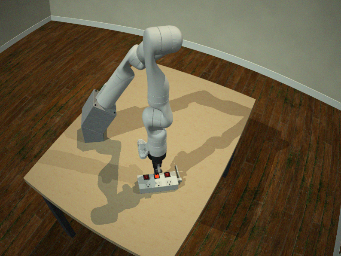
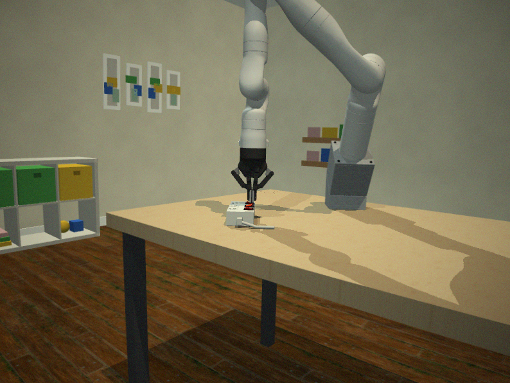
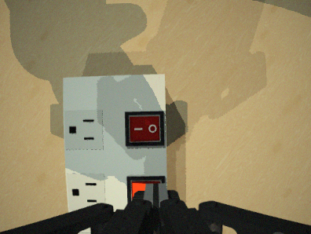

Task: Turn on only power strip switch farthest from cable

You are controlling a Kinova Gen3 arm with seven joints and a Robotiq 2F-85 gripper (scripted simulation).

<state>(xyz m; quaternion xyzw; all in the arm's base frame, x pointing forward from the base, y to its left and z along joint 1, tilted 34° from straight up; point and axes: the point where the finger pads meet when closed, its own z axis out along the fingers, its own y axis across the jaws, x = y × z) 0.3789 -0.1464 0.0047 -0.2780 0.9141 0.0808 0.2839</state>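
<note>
A white power strip (image 1: 158, 182) lies flat on the table, right way up, with three red rocker switches and its cable stub (image 1: 177, 172) at the right end. The middle switch (image 1: 156, 175) glows bright orange-red. The left switch (image 1: 146, 177), farthest from the cable, is dark red, and the right switch (image 1: 166, 174) looks a slightly brighter red. My gripper (image 1: 157, 170) is shut and empty, its fingertips down at the middle switch. In the wrist view the fingertips (image 3: 155, 196) cover part of the lit switch (image 3: 143, 187); the dark far switch (image 3: 144, 129) lies beyond. In the exterior view the gripper (image 2: 250, 198) stands over the strip (image 2: 239, 213).
The robot's grey base (image 1: 96, 117) stands at the back left of the table. A shelf with coloured boxes (image 2: 45, 193) stands off the table by the wall. The strip lies near the table's front right edge.
</note>
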